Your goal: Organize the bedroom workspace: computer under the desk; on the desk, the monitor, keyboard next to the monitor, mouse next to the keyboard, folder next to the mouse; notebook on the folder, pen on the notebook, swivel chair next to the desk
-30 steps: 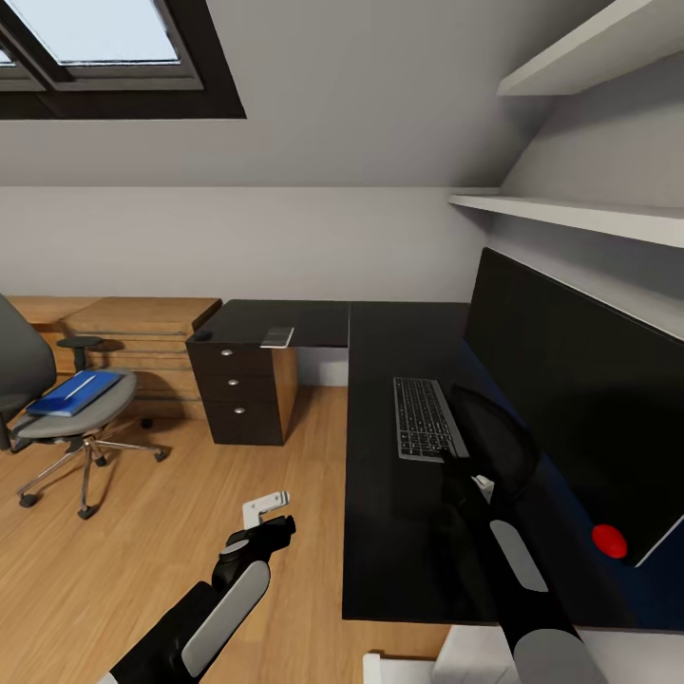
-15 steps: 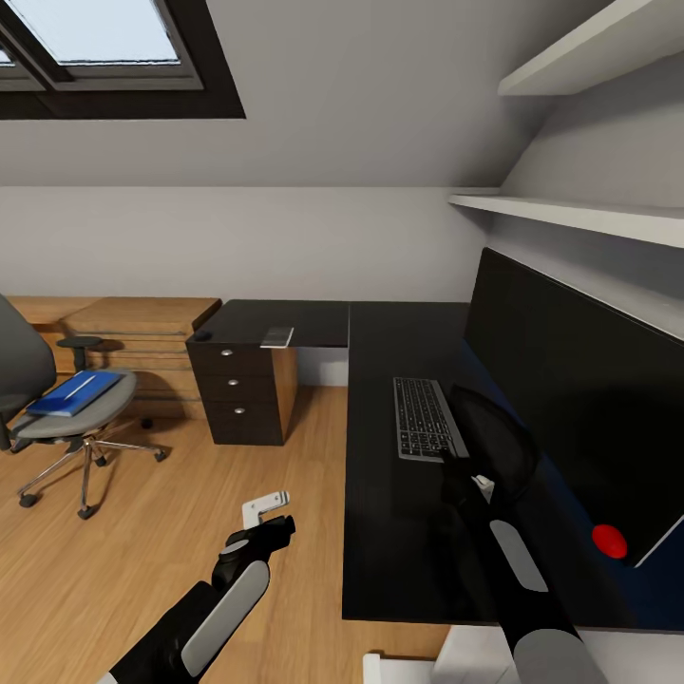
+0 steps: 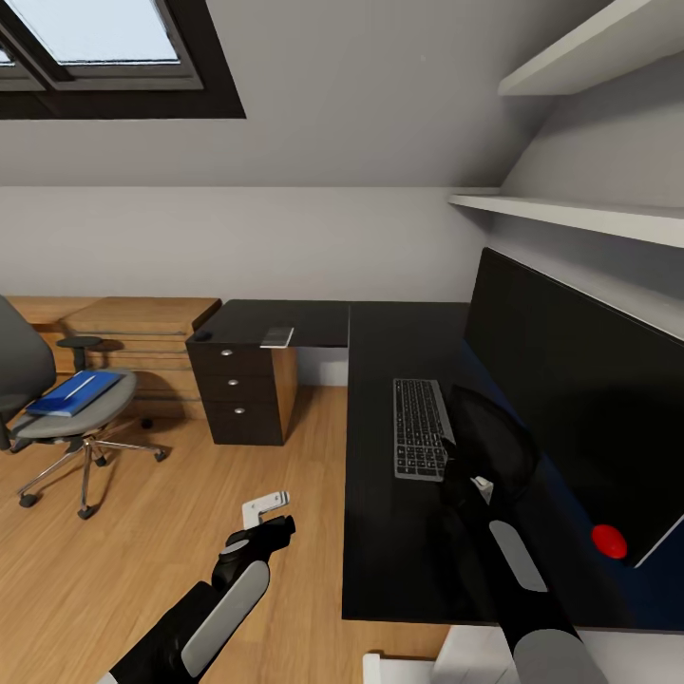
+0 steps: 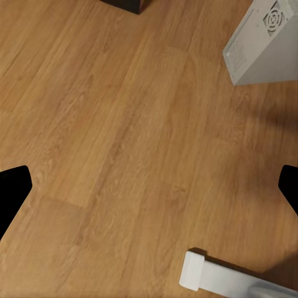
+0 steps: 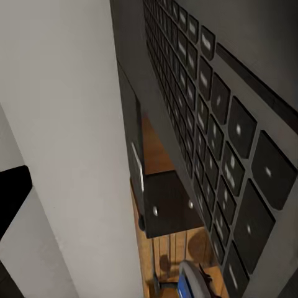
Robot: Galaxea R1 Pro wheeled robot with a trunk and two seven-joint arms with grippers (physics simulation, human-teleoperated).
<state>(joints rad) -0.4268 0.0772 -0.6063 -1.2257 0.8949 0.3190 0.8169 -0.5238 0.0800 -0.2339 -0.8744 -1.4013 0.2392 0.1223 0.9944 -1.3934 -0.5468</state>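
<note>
The long L-shaped desk (image 3: 380, 532) with a black top stands along the sloped grey wall, and the large flat black monitor (image 3: 570, 380) with a small red dot at its lower corner stands on its right part. Just beside the screen's round base lies the flat grey keyboard (image 3: 420, 428) with rows of black keys, flat on the desk and slightly askew to the desk edge. The right gripper (image 3: 467, 472) is down on the desk at the keyboard's near end, touching or almost touching it; its fingers are dark against dark, so I cannot tell whether it is released or clenched. In the right wrist view the keys (image 5: 217, 118) pass very close by. The left gripper (image 3: 266, 508) hangs over the light wood plank floor (image 3: 142, 551) beside the desk, spread wide and grasping nothing; its wrist view looks down on the planks and a corner of the light grey-white computer tower (image 4: 261, 43). Well apart to the left is the grey-upholstered swivel chair (image 3: 66, 418) on its chrome star base, with the flat bright blue folder (image 3: 74, 392) lying on the seat. On the desk's far wing, above the black drawers (image 3: 237, 389) with silver knobs, lie a small dark oval mouse (image 3: 202, 335) and a thin notebook (image 3: 276, 336).
</note>
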